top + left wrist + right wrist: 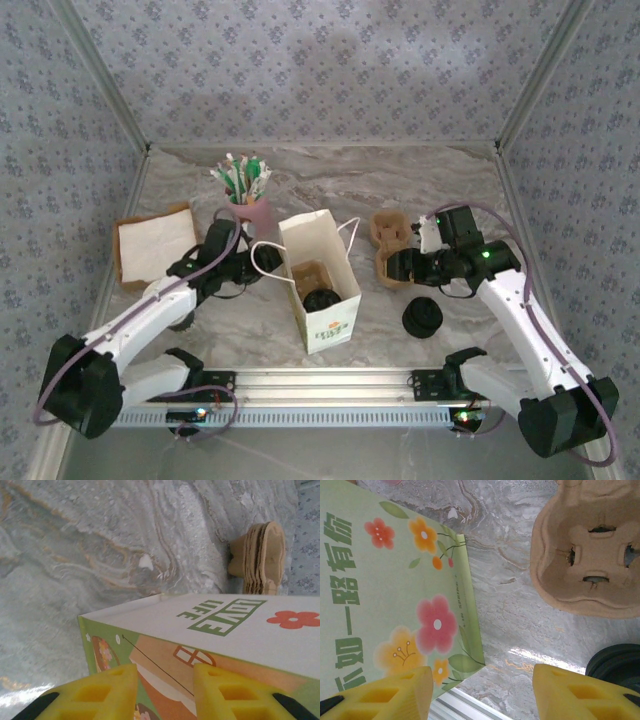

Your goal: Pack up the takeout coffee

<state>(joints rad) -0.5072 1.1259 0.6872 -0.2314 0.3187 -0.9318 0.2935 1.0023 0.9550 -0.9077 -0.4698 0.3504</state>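
The white paper bag stands open in the middle of the table. Inside it, a brown cardboard carrier holds the takeout coffee, of which only the round black lid shows. My left gripper is moving above the table at the bag's left side. In the left wrist view it is open, with the printed bag just ahead and nothing between the fingers. My right gripper hovers to the right of the bag. Its yellow fingers are wide apart over bare marble, with the flowered bag wall on the left.
Cardboard cup carriers lie right of the bag. A pile of black lids sits at the near right. A pink cup of stirrers and napkins are at the back left.
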